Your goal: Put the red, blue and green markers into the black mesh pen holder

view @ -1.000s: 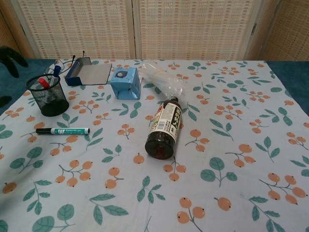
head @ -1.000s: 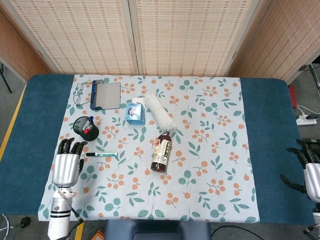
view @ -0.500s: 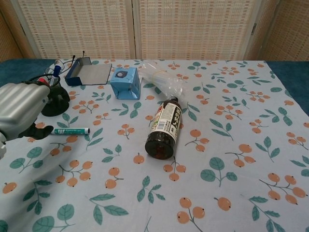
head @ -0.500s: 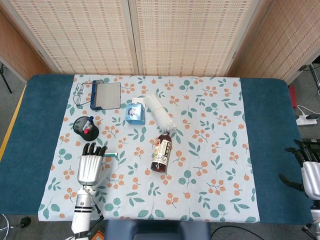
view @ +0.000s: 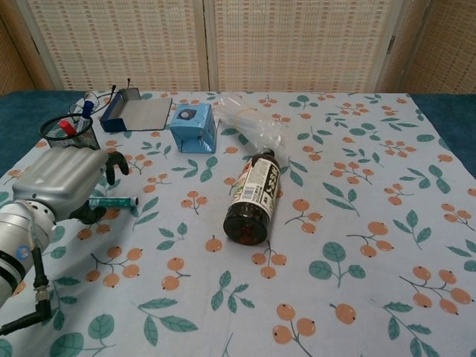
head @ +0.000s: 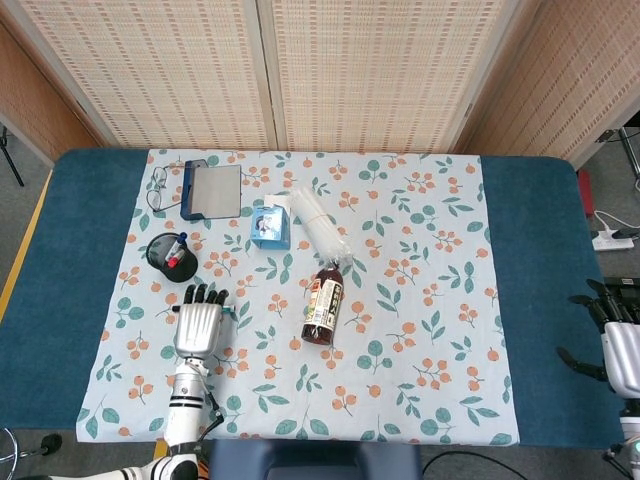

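The black mesh pen holder (head: 167, 257) (view: 65, 134) stands at the left of the floral cloth. A red marker (view: 67, 126) and a blue marker (view: 88, 107) stick up out of it. The green marker (view: 115, 201) lies flat on the cloth in front of the holder. My left hand (head: 200, 322) (view: 63, 183) hovers palm down over the marker's middle, fingers apart and holding nothing. In the head view only the marker's two ends show. My right hand (head: 622, 350) hangs off the table's right edge, fingers spread, empty.
A dark bottle (head: 324, 301) (view: 253, 195) lies on its side mid-table. Behind it are a blue tissue box (head: 270, 226) (view: 195, 126) and a clear plastic bag (head: 318, 225). A blue-edged tray (head: 213, 190) and glasses (head: 157, 188) sit at the back left.
My left hand has moved right from the table's left edge to above the green marker, now covering most of it. The right hand has stayed put.
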Controlling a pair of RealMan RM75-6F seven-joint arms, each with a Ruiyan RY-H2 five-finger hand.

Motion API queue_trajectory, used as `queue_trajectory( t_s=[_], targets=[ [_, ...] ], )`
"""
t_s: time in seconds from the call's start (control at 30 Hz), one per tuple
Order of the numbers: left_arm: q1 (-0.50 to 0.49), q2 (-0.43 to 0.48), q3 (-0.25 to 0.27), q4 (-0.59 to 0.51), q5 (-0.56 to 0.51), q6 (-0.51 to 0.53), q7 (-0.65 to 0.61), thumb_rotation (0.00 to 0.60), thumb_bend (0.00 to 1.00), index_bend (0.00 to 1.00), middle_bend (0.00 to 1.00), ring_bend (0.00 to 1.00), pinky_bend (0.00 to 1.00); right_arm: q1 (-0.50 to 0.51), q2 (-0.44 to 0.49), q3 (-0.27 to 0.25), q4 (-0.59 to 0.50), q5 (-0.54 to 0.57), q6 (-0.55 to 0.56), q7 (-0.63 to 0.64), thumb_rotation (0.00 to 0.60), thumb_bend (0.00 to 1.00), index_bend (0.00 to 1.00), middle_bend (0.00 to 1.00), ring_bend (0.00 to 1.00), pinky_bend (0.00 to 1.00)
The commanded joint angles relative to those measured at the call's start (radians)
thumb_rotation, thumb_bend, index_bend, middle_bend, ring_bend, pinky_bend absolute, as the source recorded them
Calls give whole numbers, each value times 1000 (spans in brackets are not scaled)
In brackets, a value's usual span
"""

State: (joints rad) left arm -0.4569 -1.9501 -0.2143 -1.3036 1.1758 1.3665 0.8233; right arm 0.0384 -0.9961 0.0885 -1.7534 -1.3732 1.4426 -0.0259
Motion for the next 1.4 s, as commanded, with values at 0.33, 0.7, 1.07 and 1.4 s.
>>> queue_trajectory(
  t_s=[0.33, 0.7, 1.07, 1.4],
  targets=[
    [-44, -92, -13, 98, -39, -37, 29, 600, 277, 339, 402, 190, 187, -7, 13, 10, 14, 12, 6, 47, 600, 98, 279, 80, 218, 176],
    [-83, -112, -55, 150, -43, -50, 6, 600, 278, 372, 411, 198, 191, -8, 16, 10, 17, 8, 8, 60, 600, 99, 279, 80, 218, 176],
    [-100, -102, -71, 176, -57, -58, -1, 600, 278, 377, 418, 200, 191, -9, 17, 12, 17, 13, 9, 60, 600, 99, 279, 80, 219, 176],
    [-105, -101, -66, 202, -60, -62, -23, 600, 277, 394, 459, 205, 192, -11, 19, 12, 12, 10, 13, 59, 600, 99, 279, 80, 223, 176]
  ],
)
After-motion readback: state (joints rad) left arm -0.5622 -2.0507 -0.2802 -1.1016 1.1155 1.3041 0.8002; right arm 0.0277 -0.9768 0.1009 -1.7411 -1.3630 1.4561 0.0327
